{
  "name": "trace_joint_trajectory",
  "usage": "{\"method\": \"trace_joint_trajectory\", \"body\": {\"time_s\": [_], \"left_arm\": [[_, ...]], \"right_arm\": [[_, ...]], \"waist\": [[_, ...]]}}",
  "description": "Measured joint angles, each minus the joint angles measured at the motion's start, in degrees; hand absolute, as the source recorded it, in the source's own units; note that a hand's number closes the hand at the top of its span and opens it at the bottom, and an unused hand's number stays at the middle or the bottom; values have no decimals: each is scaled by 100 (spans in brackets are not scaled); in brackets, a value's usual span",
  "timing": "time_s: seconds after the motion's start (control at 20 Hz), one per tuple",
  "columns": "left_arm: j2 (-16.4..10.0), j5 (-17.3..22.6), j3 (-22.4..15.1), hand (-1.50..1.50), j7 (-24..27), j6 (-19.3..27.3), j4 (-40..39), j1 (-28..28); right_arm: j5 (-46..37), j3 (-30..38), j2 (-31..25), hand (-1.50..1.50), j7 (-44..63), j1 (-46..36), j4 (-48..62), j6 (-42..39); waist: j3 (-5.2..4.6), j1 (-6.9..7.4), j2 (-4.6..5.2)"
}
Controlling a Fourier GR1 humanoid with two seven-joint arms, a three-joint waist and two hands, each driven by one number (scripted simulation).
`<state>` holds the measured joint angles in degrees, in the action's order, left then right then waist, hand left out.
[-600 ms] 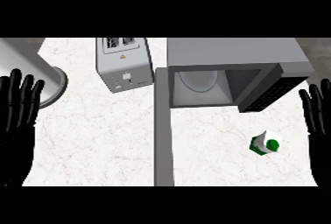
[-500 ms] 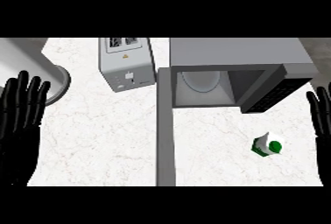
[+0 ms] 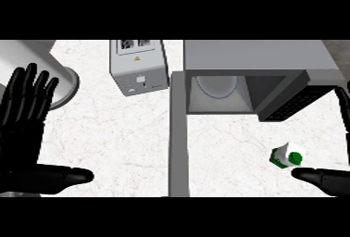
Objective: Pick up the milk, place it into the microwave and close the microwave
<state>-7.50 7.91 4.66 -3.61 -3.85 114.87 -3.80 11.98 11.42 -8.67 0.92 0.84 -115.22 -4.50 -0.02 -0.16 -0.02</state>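
Note:
A small white milk carton (image 3: 287,156) with a green cap and green base lies on the pale counter (image 3: 123,139), right of centre. My right hand (image 3: 327,179) shows at the right edge, open. Its thumb lies just below and to the right of the carton, not touching it, and one finger stands along the edge higher up. The grey microwave (image 3: 254,58) stands at the back right with its cavity open and a glass turntable (image 3: 217,86) inside. Its door (image 3: 179,139) swings out toward me, seen edge-on. My left hand (image 3: 26,115) rests open at the far left, fingers up.
A silver toaster (image 3: 139,65) stands at the back, left of the microwave. A grey round container (image 3: 63,79) sits at the back left, behind my left hand. The open door splits the counter into a left part and a right part.
My right hand has moved further out at the right edge, and its thumb now lies just below the milk carton. My left hand's thumb has come into view. The carton has stayed put.

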Motion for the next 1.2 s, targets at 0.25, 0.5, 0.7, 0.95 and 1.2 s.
{"method": "trace_joint_trajectory", "body": {"time_s": [0.25,0.5,0.7,0.95,1.2], "left_arm": [[21,232,89,-150,-138,-175,375,491],[144,197,1,-150,-154,-251,749,893],[216,157,-60,-150,-124,-345,954,1155],[212,311,50,-150,-157,-490,1205,1419],[303,325,-3,-150,-113,-612,1369,1683]], "right_arm": [[283,305,-103,-150,92,3,156,-135],[115,355,-51,-150,-124,192,399,-246],[-69,360,17,-150,-399,316,753,-326],[-249,434,34,-150,-954,425,1512,-509],[-527,535,35,-150,-1673,605,2281,-630]], "waist": [[1,20,-3],[1,27,-4],[2,28,-3],[5,34,0],[3,35,-1]]}}
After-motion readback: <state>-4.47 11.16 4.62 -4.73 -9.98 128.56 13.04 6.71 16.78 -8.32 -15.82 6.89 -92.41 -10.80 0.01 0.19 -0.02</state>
